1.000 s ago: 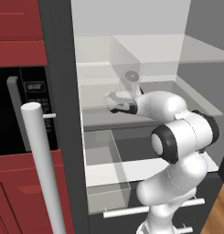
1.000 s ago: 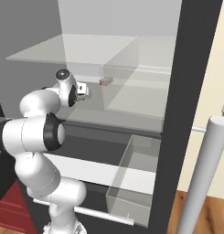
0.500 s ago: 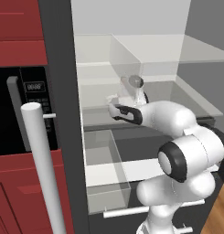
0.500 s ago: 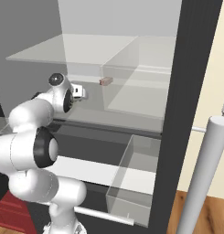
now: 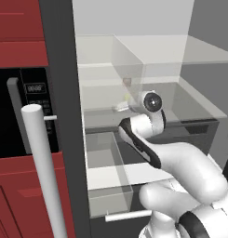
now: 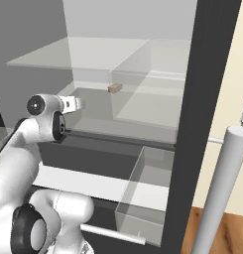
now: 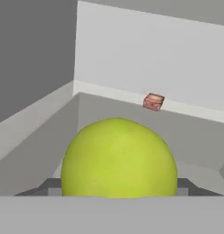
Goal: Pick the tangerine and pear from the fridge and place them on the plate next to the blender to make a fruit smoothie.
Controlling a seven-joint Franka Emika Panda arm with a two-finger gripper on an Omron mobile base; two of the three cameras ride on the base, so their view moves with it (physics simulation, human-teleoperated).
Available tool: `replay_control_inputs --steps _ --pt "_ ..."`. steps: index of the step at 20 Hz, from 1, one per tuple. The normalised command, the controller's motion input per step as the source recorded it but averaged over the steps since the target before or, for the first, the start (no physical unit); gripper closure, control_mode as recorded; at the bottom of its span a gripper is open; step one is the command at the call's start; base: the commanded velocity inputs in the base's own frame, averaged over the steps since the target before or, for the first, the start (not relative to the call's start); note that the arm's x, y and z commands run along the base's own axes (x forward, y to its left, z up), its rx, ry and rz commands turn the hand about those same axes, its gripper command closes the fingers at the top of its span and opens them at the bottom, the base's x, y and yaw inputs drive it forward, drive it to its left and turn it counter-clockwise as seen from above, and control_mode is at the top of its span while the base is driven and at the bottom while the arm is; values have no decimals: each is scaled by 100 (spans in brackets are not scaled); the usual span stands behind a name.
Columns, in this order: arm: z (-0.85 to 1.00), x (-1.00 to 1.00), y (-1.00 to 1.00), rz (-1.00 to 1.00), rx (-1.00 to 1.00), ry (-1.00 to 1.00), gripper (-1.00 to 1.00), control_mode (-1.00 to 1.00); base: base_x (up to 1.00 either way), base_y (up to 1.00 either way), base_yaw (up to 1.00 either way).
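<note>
Pear (image 7: 119, 157) — the yellow-green ball — sits large and close in our hand view, right between the two dark finger tips (image 7: 45, 187) whose ends show at either side of its lower half, and we take the jaws to be closed on it. Behind it a small reddish-brown box (image 7: 153, 101) rests on the pale shelf near the back wall. From the base cameras we see our gripper (image 6: 76, 103) reached deep into the fridge (image 5: 62, 116) at the glass shelf level — the white bar handle (image 5: 43, 167) stands in the foreground.
</note>
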Motion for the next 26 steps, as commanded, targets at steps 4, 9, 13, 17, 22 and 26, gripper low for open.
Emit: replay_control_inputs --steps 4,9,13,17,22,26 --pt "87 -100 0 0 -2 -2 100 -100 0 0 0" --pt "66 -100 -6 -2 0 4 100 -100 0 0 0" --pt "46 -100 -23 0 6 17 100 -100 0 0 0" --pt "25 -100 -14 0 4 32 100 -100 0 0 0" --pt "-5 -80 -10 -4 0 12 100 100 -20 -7 -2" --pt "0 0 0 0 0 0 100 100 -100 -56 -2"
